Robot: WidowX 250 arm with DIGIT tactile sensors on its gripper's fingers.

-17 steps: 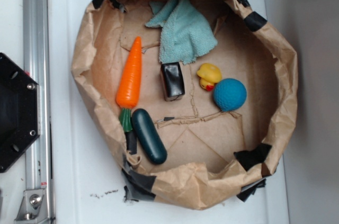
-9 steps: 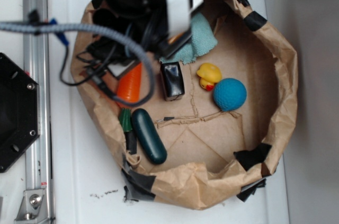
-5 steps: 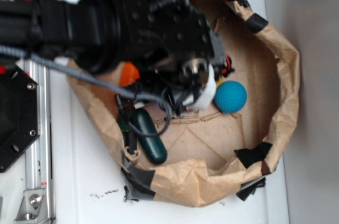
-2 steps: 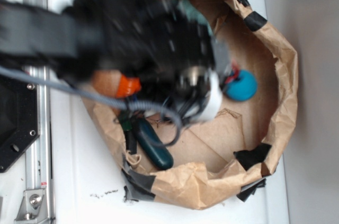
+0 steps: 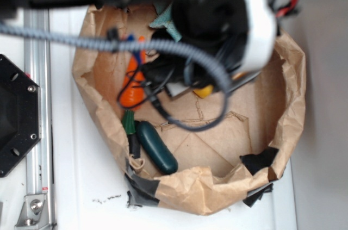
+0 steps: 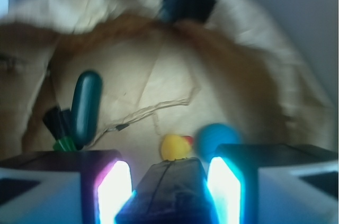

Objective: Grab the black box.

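Note:
The black box (image 6: pixel 169 192) sits between my gripper's (image 6: pixel 169 163) two glowing fingers (image 6: pixel 114 192) in the wrist view. Its right side lies against the right pad and its lower left edge meets the left pad. It looks far larger than the yellow duck (image 6: pixel 176 147) just beyond it, so it seems held above the floor. In the exterior view my arm (image 5: pixel 217 12) looms large over the bag's upper half. It hides the gripper's fingers and the box.
Everything lies in a crumpled brown paper bag (image 5: pixel 206 186) with black tape. Inside are an orange carrot (image 5: pixel 130 91), a dark green cucumber toy (image 5: pixel 156 147), the duck (image 5: pixel 204 91), a blue ball (image 6: pixel 216 138) and a teal cloth (image 5: pixel 163 22). A metal rail (image 5: pixel 35 105) runs along the left.
The arm has swung toward the upper right and looks bigger, as if raised. The blue ball and the box's earlier spot are now covered in the exterior view.

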